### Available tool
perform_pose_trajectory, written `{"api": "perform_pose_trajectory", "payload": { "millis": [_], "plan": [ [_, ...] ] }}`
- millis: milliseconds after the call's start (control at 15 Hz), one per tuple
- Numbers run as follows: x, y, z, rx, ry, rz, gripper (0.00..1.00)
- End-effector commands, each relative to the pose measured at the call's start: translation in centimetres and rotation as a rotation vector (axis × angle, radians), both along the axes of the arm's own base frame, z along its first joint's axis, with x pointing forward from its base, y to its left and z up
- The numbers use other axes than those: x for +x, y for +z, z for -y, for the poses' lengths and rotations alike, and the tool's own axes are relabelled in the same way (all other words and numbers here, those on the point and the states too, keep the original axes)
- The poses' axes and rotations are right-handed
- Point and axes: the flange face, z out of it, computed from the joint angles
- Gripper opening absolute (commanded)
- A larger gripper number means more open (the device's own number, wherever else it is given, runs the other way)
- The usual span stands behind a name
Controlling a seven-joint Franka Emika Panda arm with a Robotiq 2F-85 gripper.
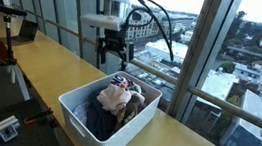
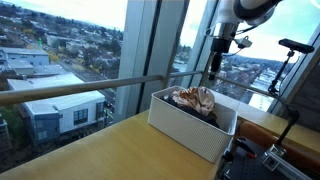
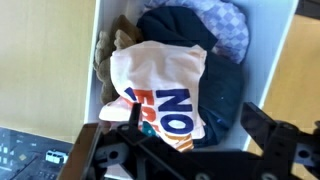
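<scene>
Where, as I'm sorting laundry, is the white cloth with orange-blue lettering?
Wrist view: the white cloth lies uppermost in the white plastic bin, beside a dark garment, under the open pincer.

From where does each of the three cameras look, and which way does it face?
Exterior view: from above the wooden counter, looking along it beside the windows; the open pincer hangs over the white bin of clothes.
Exterior view: from low over the counter, facing the windows and the city; the arm and pincer show above the bin.
Wrist view: straight down into the bin; the pincer frames a printed white cloth.
Shared: all three show the bin of clothes.
</scene>
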Motion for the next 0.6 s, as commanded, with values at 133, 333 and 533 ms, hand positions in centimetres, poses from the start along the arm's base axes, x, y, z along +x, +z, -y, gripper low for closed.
{"api": "perform_pose_trajectory", "payload": {
  "millis": [133, 333, 533],
  "plan": [
    [3.1, -11.3, -0.1, -0.073, 0.075, -0.029, 1.0],
    [3.0, -18.1, 0.1, -0.097, 0.087, -0.076, 1.0],
    [1.1, -24.4, 0.3, -0.106, 0.085, -0.153, 1.0]
  ]
}}
